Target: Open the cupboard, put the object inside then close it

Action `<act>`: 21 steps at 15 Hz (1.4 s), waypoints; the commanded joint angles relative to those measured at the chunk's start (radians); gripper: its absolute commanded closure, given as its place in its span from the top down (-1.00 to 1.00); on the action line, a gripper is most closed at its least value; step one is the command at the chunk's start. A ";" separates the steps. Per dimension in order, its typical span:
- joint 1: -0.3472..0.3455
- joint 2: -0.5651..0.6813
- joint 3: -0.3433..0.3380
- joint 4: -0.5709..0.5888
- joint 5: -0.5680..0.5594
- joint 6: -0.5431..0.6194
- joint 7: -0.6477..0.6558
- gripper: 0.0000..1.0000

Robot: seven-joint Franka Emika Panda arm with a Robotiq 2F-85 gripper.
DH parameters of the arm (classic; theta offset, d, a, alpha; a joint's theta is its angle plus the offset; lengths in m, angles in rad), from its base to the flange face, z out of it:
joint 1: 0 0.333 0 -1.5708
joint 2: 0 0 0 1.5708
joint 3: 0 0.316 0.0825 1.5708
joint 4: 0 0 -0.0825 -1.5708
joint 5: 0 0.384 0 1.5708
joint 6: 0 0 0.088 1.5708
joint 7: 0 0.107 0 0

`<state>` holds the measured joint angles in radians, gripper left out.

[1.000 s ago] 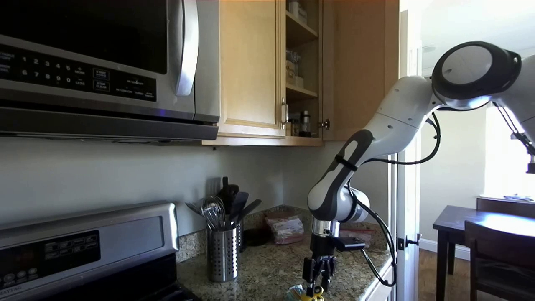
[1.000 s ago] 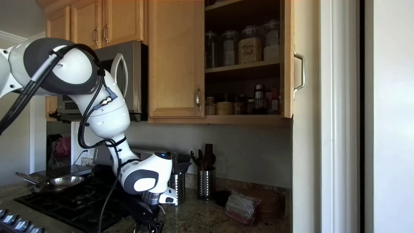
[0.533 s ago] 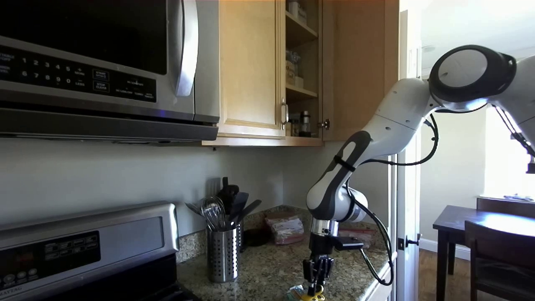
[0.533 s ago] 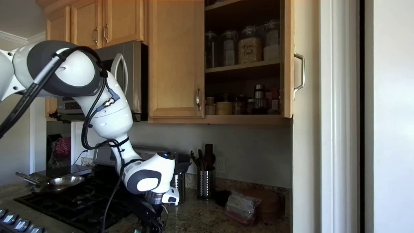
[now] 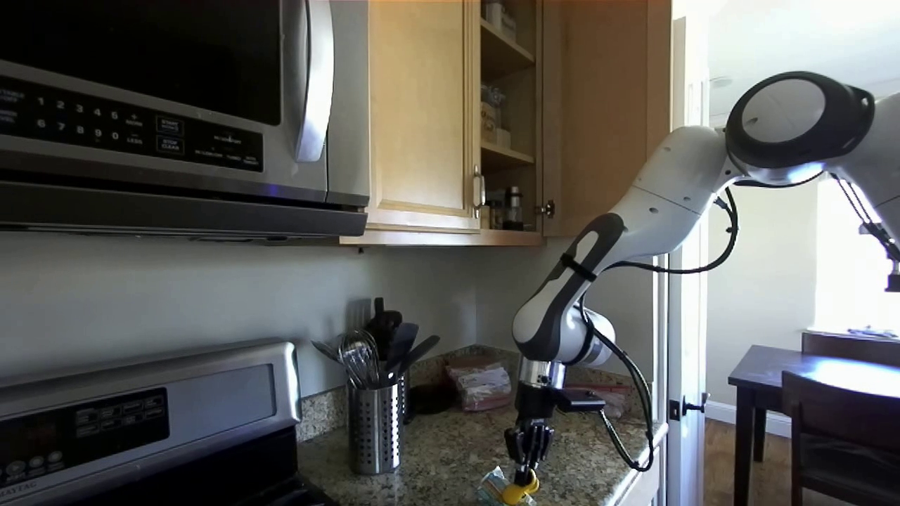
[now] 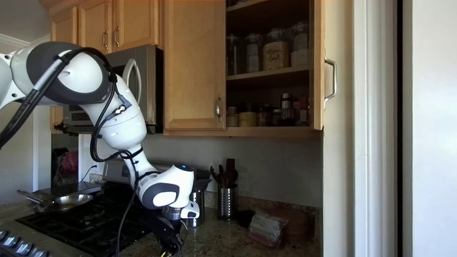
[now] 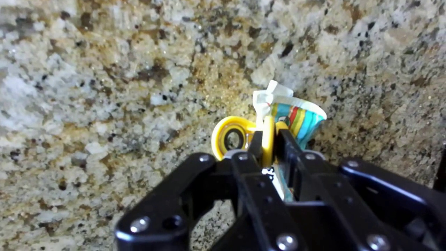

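I have the yellow ringed piece (image 5: 518, 494) pinched in the end effector (image 7: 269, 139), down at the granite countertop (image 5: 450, 450), with a striped packet (image 7: 305, 118) just beside it; above, the cupboard (image 6: 194, 71) stands open on one side.

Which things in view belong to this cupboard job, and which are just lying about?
Job:
cupboard, standing open
yellow object, held in the end effector
perhaps the striped wrapper; I can't tell if it's attached

Lying about:
frying pan
steel utensil holders
plastic bag
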<state>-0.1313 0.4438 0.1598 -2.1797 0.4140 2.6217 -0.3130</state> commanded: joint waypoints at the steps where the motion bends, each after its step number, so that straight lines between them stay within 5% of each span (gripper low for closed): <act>1: 0.003 -0.033 0.010 -0.039 -0.020 0.017 -0.006 -0.84; 9: 0.076 -0.258 -0.062 -0.145 -0.178 0.006 0.140 -0.87; 21: 0.084 -0.527 -0.171 -0.148 -0.641 -0.054 0.574 -0.87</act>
<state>-0.0481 -0.0113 0.0037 -2.3111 -0.1331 2.6080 0.1593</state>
